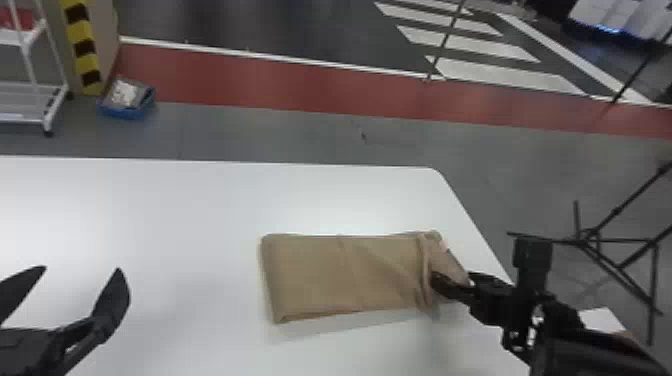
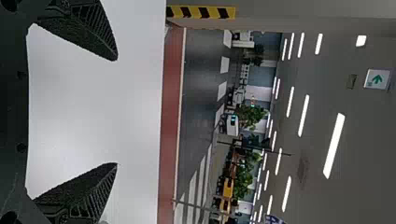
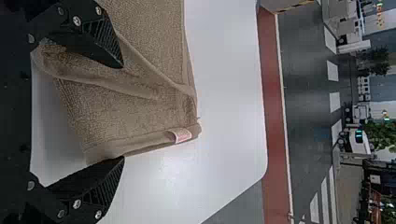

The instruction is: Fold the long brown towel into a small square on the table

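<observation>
In my left wrist view I make out a green arrow sign (image 2: 377, 79) among the ceiling lights (image 2: 334, 145). The towel (image 1: 345, 275), right of centre in my head view, carries a small label (image 3: 181, 135), its reddish print unreadable.

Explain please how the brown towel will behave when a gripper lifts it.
The brown towel is likely floppy, since its end bends and wrinkles by the right gripper. Its rough surface suggests it should not slip easily. The folded layers look loose, so they may open when lifted.
</observation>
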